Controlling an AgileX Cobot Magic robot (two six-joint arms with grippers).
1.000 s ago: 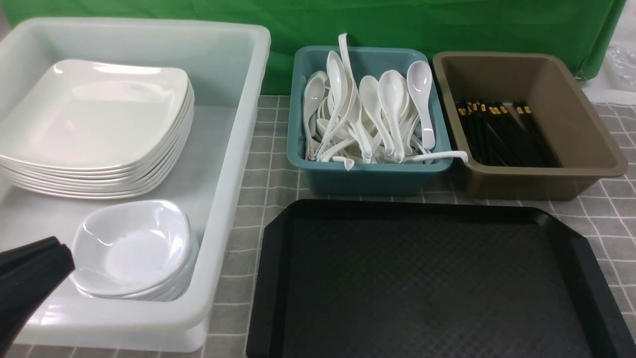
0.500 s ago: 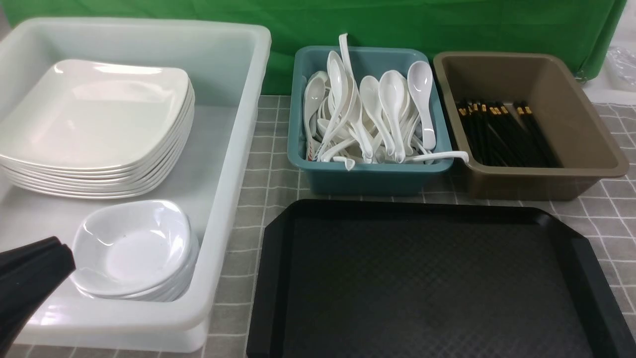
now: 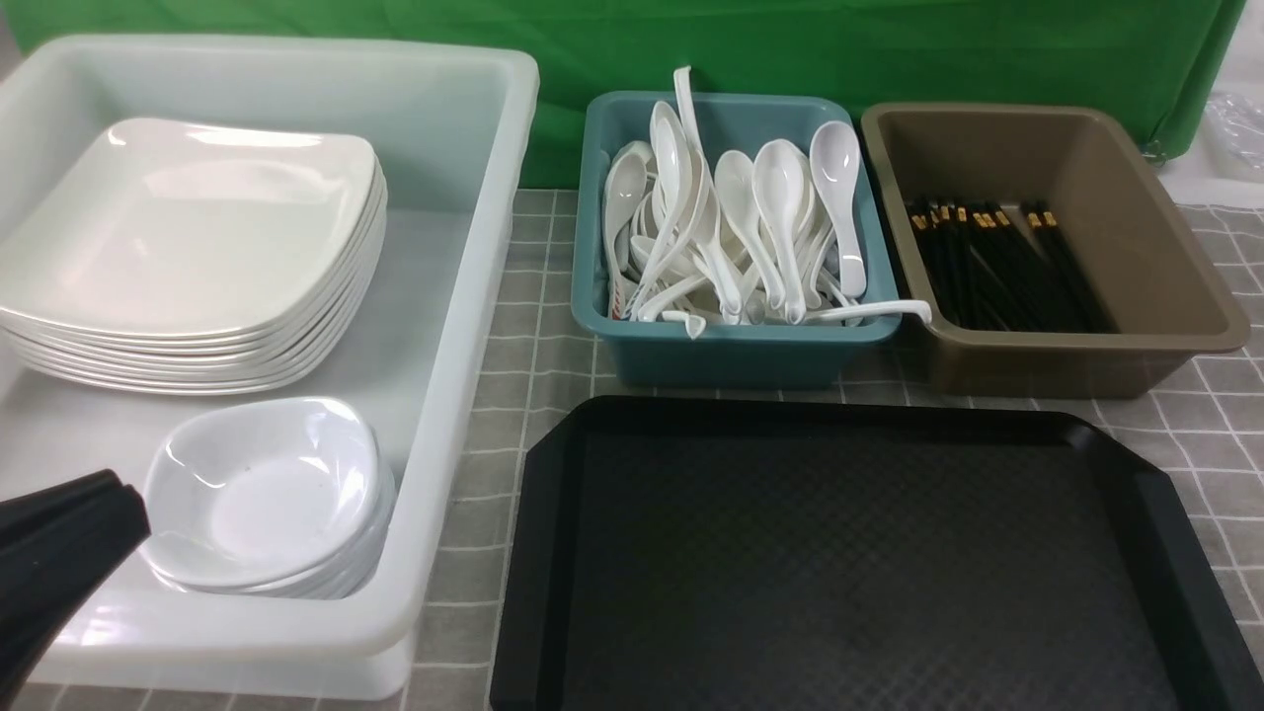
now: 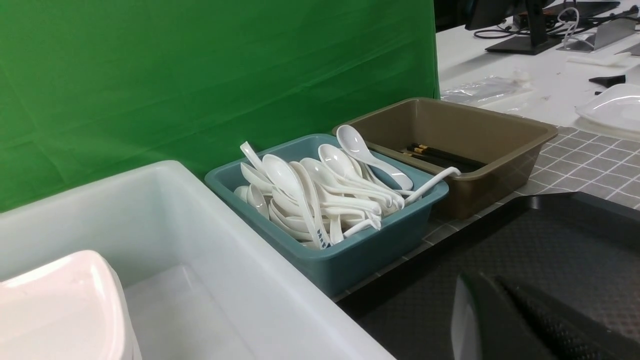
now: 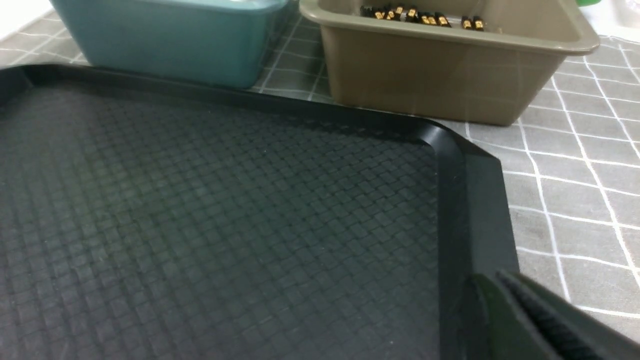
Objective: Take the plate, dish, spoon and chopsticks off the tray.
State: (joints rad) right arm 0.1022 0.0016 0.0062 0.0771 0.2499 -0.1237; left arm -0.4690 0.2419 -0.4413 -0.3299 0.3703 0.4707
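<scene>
No change from half second back: I see same layout, left arm still parked at white tub's near corner. Left gripper only partly in wrist view; can't tell finger spread. Right gripper likewise, both fingers visible, state unclear.

Tray bare, just beside left gripper, under right one. Plate stack and dish stack sit in white tub. Spoons in teal tub. Chopsticks in brown tub, ahead of right gripper.

The black tray lies bare before the teal tub of spoons.
</scene>
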